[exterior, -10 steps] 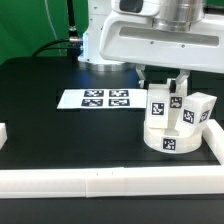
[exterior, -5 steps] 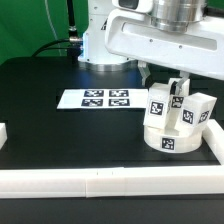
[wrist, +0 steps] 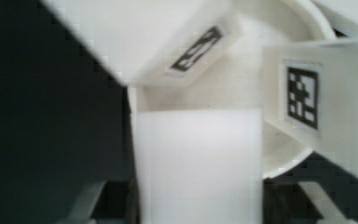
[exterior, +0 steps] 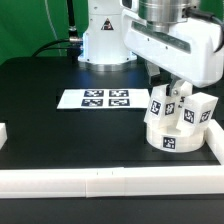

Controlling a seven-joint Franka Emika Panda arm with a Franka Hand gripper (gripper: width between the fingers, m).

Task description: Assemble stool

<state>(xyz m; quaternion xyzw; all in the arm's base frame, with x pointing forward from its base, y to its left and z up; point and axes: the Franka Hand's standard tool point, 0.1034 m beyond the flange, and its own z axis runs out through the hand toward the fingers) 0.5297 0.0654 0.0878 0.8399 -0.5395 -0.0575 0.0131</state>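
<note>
The stool's round white seat [exterior: 170, 139] lies on the black table at the exterior view's right, tags on its side. Three white blocky legs stand on it: one towards the exterior view's left [exterior: 157, 104], one towards the right [exterior: 201, 108] and one between them [exterior: 183, 112]. My gripper [exterior: 180, 96] comes down from above and is shut on the left leg. In the wrist view that leg [wrist: 197, 160] fills the space between my dark fingers [wrist: 311, 200], with my gripper [wrist: 197, 208] around it. The seat's rim [wrist: 293, 148] and the two other tagged legs [wrist: 176, 50] show behind it.
The marker board [exterior: 100, 98] lies flat in the table's middle. White border rails run along the front [exterior: 100, 181] and beside the seat [exterior: 215, 140], with a short piece at the exterior view's left [exterior: 3, 132]. The arm's white base [exterior: 105, 40] stands at the back.
My wrist has turned over the seat, its white housing swinging towards the exterior view's right. The grip on the left leg has stayed the same and the seat has not shifted.
</note>
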